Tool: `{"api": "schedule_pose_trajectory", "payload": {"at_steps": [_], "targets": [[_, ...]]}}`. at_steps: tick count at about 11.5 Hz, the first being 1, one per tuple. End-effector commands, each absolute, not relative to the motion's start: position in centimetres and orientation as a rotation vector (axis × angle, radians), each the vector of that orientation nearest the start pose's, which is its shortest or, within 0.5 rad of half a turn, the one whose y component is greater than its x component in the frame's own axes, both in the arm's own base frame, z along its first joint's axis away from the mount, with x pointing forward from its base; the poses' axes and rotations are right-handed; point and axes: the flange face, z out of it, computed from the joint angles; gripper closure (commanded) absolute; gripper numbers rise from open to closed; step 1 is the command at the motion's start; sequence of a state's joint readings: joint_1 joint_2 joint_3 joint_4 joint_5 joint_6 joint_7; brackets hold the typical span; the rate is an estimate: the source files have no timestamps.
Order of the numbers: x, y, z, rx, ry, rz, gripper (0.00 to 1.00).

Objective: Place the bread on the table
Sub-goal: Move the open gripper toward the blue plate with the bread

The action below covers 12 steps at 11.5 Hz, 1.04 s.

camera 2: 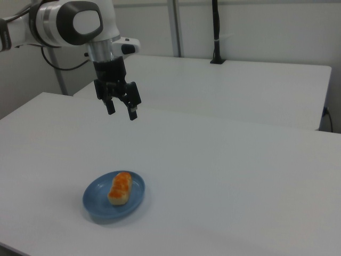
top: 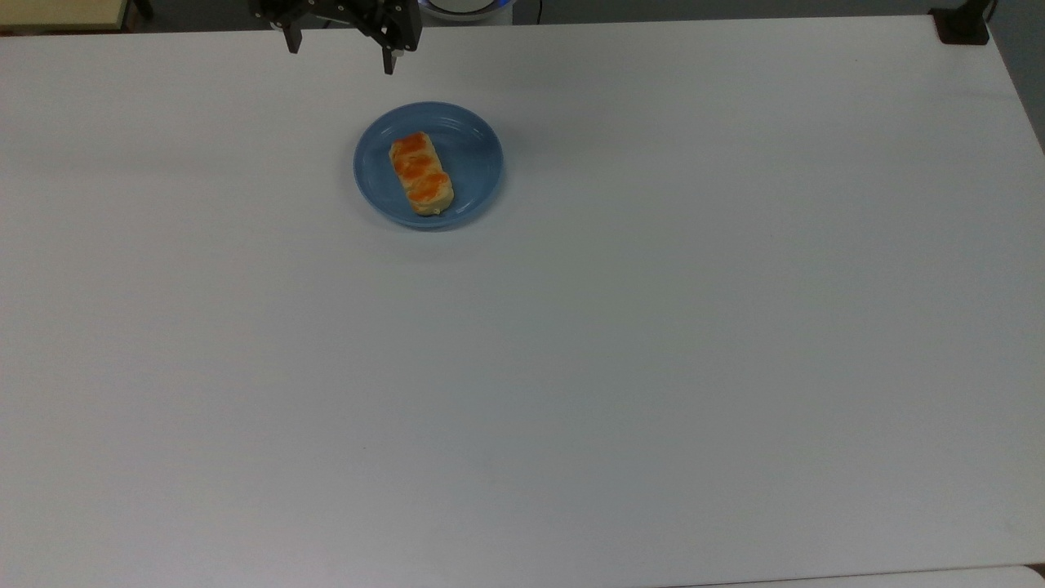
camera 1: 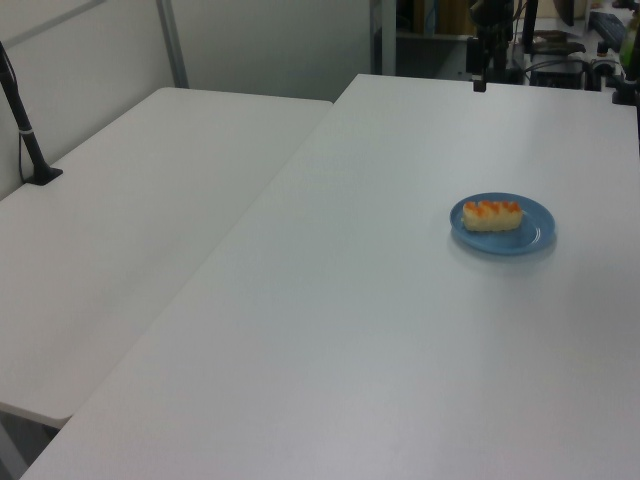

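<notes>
You see the bread (top: 421, 173) lying flat on the blue plate (top: 473, 155), which sits on the white table (top: 653, 343) toward the top view's upper left. The gripper (camera 2: 122, 111) hangs above the table, well apart from the plate, jaws spread and holding nothing. A second white table (camera 1: 130, 230) adjoins.

place: lab | signs: robot arm (camera 2: 69, 24), bare white tables (camera 2: 240, 160), clamped camera pole (camera 2: 216, 32)
</notes>
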State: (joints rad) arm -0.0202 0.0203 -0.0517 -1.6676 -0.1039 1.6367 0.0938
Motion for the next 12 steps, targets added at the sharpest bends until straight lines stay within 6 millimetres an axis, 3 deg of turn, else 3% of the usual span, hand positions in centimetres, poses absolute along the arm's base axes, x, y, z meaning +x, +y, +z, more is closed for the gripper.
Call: {"api": "schedule_pose_trajectory", "payload": {"at_steps": [1,4,7,10,12], "targets": [[54.4,-6.7,59.2,-3.188,0.303,0.170,0.00],[54.1,-7.5,59.5,-3.165,0.331,0.161,0.00],[54.4,-6.6,59.0,-3.153,0.145,0.162,0.00],[54.8,-4.4,56.6,-3.143,0.069,0.204,0.00],[55.5,-4.4,54.1,-3.147,0.062,0.192,0.00]]}}
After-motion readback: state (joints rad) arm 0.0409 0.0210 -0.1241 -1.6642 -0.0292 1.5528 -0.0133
